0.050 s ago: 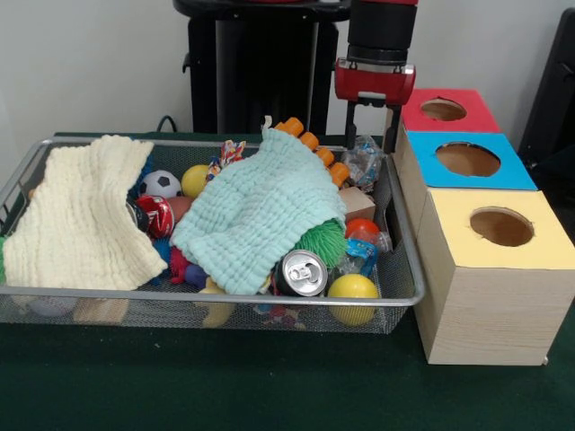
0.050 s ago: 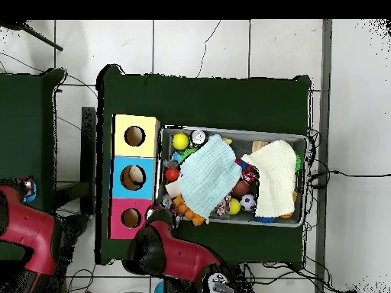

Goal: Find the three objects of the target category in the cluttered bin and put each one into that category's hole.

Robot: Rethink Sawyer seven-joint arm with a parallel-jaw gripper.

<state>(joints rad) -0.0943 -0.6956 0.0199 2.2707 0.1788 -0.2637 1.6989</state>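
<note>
1. I see the dark green surface (image 1: pixel 269 386) carrying a wire mesh bin (image 1: pixel 180 310) with three boxes standing just beside it in a row.
2. The arm (image 2: pixel 179 255) comes in over the bin's corner nearest the red box. Its gripper (image 1: pixel 370 121) hangs above that corner with its two black fingers (image 1: pixel 350 126) spread apart and the top of a crumpled clear plastic item between their tips.
3. The boxes run yellow box (image 1: pixel 494 269), blue box (image 1: pixel 463 162), red box (image 1: pixel 445 109), each with one round hole in its top. The yellow one is nearest the front camera.
4. A cream cloth (image 1: pixel 85 215) is draped over one end of the bin. A mint cloth (image 1: pixel 260 211) lies across the middle, covering much of the clutter.
5. I cannot tell from these views which category is the target. Exposed items are listed below.
6. A soda can (image 1: pixel 301 272) lies on its side at the near rim, top facing the front camera.
7. A yellow ball (image 1: pixel 353 289) sits just beside the can. A green spiky ball (image 1: pixel 322 241) shows at the mint cloth's edge.
8. A small soccer ball (image 1: pixel 162 183) lies between the cloths, beside a second yellow ball (image 1: pixel 194 180).
</note>
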